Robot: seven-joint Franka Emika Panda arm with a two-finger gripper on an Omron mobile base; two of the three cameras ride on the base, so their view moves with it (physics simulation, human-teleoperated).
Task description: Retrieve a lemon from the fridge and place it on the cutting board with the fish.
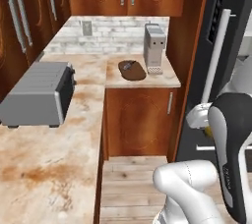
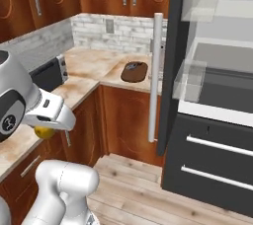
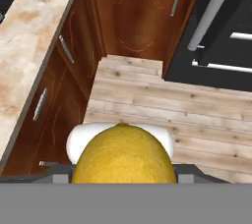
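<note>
Lemon (image 3: 123,153) pinched in the end effector (image 3: 123,169), jaws partly spread around it, above the bare plank floor (image 3: 147,100) between the cabinet fronts and the fridge (image 2: 197,120). Seen as a yellow sliver under the hand in the right base view. Cutting board (image 1: 132,70) with fish (image 1: 129,64) well apart on the corner surface (image 1: 88,85), near its front edge, beside the open fridge door.
</note>
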